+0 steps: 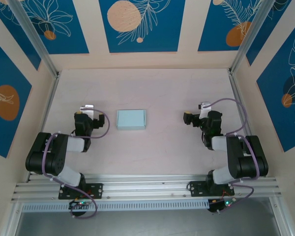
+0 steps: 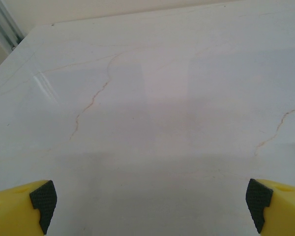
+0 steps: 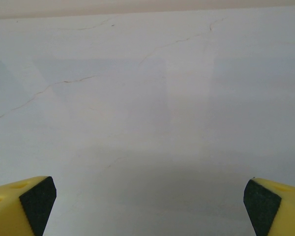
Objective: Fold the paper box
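The paper box [image 1: 131, 119] is a small pale light-blue rectangular box lying flat on the white table [image 1: 162, 147], between the two arms. My left gripper [image 1: 87, 109] hovers a short way left of the box, apart from it. In the left wrist view the left gripper [image 2: 150, 201] is open, its yellow fingers with dark pads [image 2: 43, 199] spread wide over bare table. My right gripper [image 1: 203, 107] sits well to the right of the box. It too is open [image 3: 150, 204], pads [image 3: 38, 201] far apart with nothing between them.
Walls with blue panels enclose the table on three sides, with metal posts [image 1: 243, 44] in the back corners. An aluminium rail [image 1: 147, 184] carrying both arm bases runs along the near edge. Thin brown veins mark the table surface [image 2: 91, 101].
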